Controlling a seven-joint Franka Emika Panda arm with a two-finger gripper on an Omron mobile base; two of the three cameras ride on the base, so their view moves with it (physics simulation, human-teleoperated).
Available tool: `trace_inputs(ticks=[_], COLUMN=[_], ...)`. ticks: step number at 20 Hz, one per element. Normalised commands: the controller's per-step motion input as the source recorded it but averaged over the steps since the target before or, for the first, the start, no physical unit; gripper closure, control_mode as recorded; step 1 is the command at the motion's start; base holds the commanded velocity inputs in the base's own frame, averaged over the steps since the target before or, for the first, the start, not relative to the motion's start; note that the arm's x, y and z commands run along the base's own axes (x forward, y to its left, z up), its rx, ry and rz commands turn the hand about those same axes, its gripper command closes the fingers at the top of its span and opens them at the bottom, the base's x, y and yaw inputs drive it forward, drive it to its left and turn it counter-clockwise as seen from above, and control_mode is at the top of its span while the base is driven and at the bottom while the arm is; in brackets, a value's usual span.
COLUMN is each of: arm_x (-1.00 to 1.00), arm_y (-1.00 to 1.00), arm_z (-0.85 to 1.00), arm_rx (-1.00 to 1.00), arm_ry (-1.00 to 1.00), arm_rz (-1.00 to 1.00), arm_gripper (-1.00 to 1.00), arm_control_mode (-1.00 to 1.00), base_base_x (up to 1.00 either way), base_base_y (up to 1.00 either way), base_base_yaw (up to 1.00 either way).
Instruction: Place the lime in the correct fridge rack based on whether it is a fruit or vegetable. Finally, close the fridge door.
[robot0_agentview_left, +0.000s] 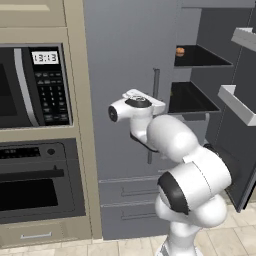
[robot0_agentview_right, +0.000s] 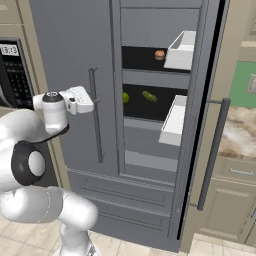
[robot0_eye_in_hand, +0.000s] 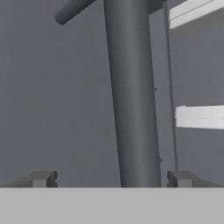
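The lime (robot0_agentview_right: 125, 97) lies on the fridge's middle shelf (robot0_agentview_right: 160, 112), half hidden by the edge of the shut left door, beside an elongated olive-green item (robot0_agentview_right: 149, 96). A round orange-brown item (robot0_agentview_right: 159, 54) sits on the shelf above, also seen in the left base view (robot0_agentview_left: 180, 51). The right fridge door (robot0_agentview_right: 200, 125) stands open. My gripper (robot0_agentview_right: 89, 102) (robot0_agentview_left: 156, 104) is open and empty in front of the shut left door. In the hand view the fingertips (robot0_eye_in_hand: 41, 178) straddle that door's vertical handle (robot0_eye_in_hand: 131, 96).
White bins (robot0_agentview_right: 174, 120) hang on the inside of the open door and jut toward the shelves. A microwave (robot0_agentview_left: 35, 85) and an oven (robot0_agentview_left: 37, 180) fill the wall to the left. Fridge drawers (robot0_agentview_right: 125, 195) lie below. A counter (robot0_agentview_right: 240, 130) stands at the right.
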Motion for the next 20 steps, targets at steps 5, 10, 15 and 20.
trace_inputs(ticks=[5,10,15,20], arm_x=[0.53,0.32,0.0,0.0], arm_y=[-0.25,-0.27,-0.01,0.0], arm_z=[0.0,0.05,0.0,0.07], arm_rx=[0.0,0.0,0.0,0.0], arm_ry=[0.0,0.0,0.0,0.0], arm_rz=[0.0,0.0,0.0,0.0], arm_gripper=[-1.0,-1.0,-1.0,-1.0], arm_control_mode=[-1.0,-1.0,-1.0,-1.0], base_base_x=[0.0,0.0,0.0,0.0], base_base_y=[0.0,0.0,0.0,0.0], base_base_yaw=[0.0,0.0,0.0,0.0])
